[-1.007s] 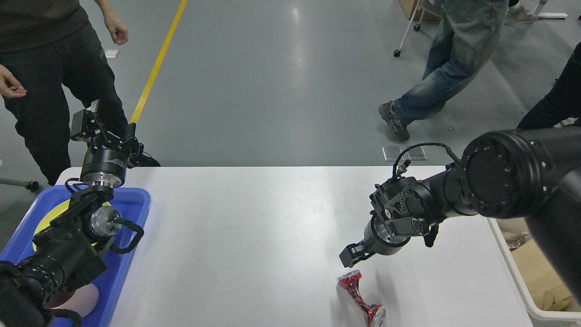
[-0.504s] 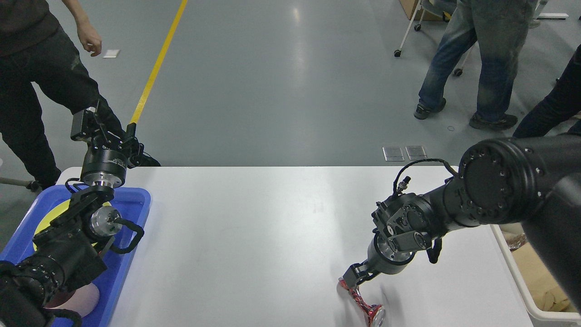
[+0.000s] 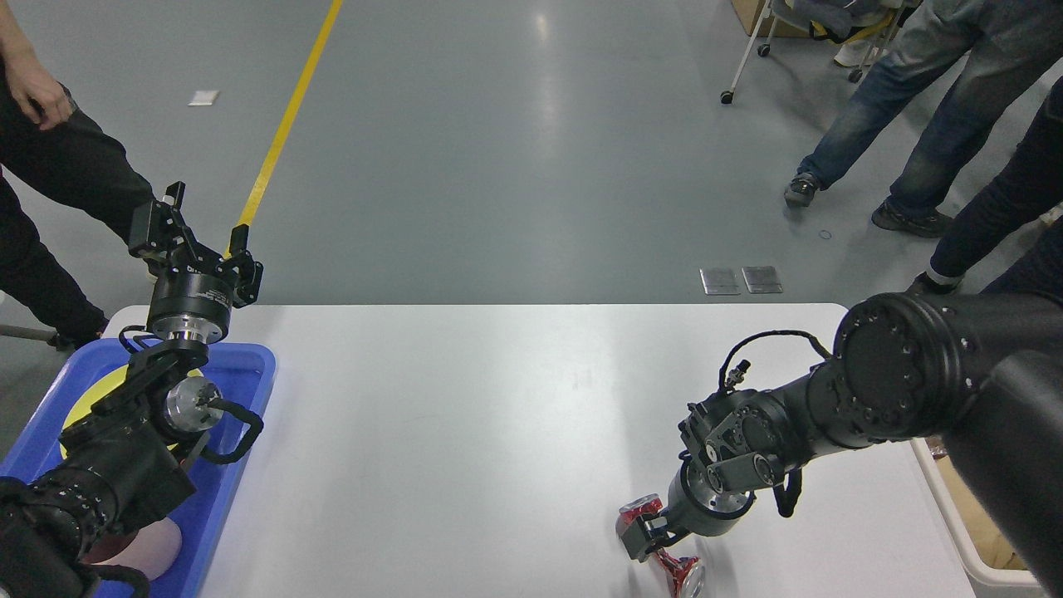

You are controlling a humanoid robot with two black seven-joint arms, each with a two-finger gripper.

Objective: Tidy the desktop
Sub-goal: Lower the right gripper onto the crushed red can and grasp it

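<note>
Dropped lower than a second ago, right gripper now down at crushed red can, fingers either side of its pinched middle; cannot tell whether clamped. Beneath and all around: desktop, large, white, smooth, plain, rounded far corners. Far off to the left, left gripper raised past the far edge, fingers spread wide, holding nothing, above blue tray.

You have one head view, looking forward and down over the desktop, with floor beyond and both arms entering from the sides.
</note>
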